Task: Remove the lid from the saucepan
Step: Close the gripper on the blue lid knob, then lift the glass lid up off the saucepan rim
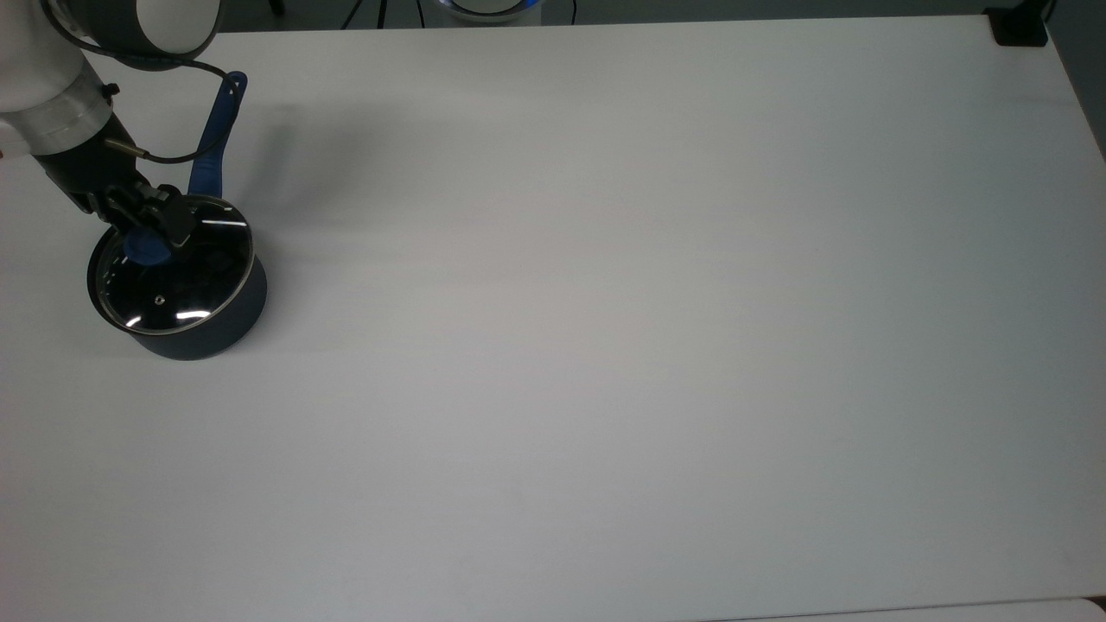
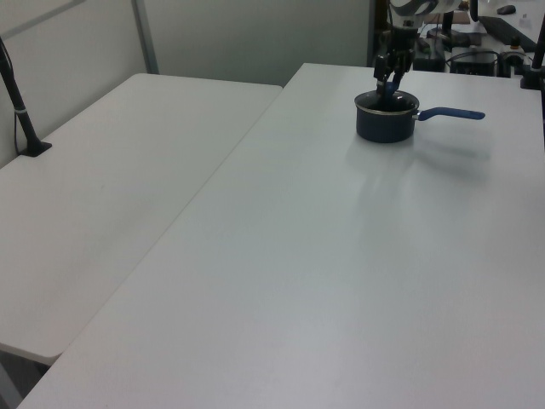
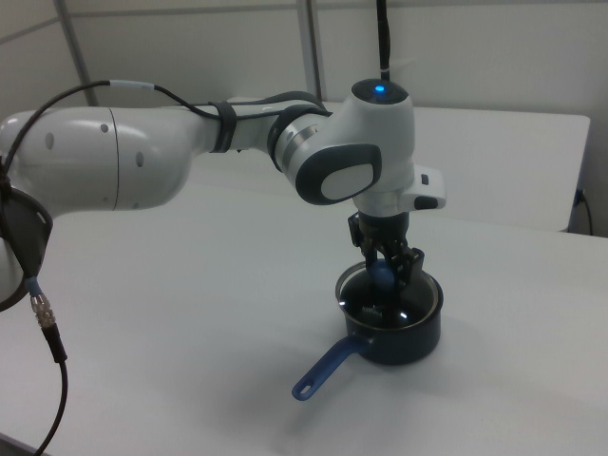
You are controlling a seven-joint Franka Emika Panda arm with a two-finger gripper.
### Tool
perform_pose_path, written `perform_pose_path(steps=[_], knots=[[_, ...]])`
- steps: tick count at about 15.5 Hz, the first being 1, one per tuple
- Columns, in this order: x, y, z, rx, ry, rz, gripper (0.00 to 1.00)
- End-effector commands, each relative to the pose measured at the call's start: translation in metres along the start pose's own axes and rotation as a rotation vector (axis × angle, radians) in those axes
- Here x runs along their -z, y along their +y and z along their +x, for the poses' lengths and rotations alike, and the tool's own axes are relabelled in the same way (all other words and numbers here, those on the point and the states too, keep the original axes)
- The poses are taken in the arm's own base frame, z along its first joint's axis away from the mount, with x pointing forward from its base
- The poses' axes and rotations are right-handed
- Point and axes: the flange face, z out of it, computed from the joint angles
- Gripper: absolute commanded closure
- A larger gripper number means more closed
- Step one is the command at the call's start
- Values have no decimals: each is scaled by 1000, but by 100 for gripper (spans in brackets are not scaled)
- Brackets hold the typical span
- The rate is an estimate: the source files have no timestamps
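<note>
While my arm reached down over the white table [image 1: 605, 345], my gripper [image 1: 154, 231] sat on top of the saucepan [image 1: 212, 333], its two black fingers [image 1: 180, 226] closed on the blue knob [image 1: 145, 249] of the lid [image 1: 173, 289]. In the right view the fingers [image 3: 406, 267] stood on either side of the knob [image 3: 381, 275], pressed against it, with the gripper [image 3: 388, 273] pointing straight down from the white wrist.

The lid lay seated on the saucepan's rim, its glass catching two bright glints near the lower edge in the top view, with the small steam hole showing below the knob. I could not tell whether any gap had opened between lid and rim.

The saucepan stood near the top view's left edge, in the upper left part of the table. Its long blue handle [image 1: 218, 134] ran toward the top view's upper edge, and a black cable from my wrist crossed over it. In the left view the saucepan [image 2: 386, 123] stood at the far end of the table, handle [image 2: 451, 112] pointing to the left view's right, with the gripper [image 2: 389, 79] directly above it. In the right view the saucepan [image 3: 404, 337] stood with its handle [image 3: 328, 369] slanting toward the right view's lower left.
</note>
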Motion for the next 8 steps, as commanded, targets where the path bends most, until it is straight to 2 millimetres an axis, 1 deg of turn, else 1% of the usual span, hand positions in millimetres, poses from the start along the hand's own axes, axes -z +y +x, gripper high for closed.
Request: perform_pose_path(steps=[1, 3, 6, 8], knots=[[11, 0, -8, 22, -26, 8, 49], [11, 1, -8, 24, -26, 2, 59], [11, 1, -8, 24, -28, 3, 62], [17, -1, -5, 30, -16, -2, 63]])
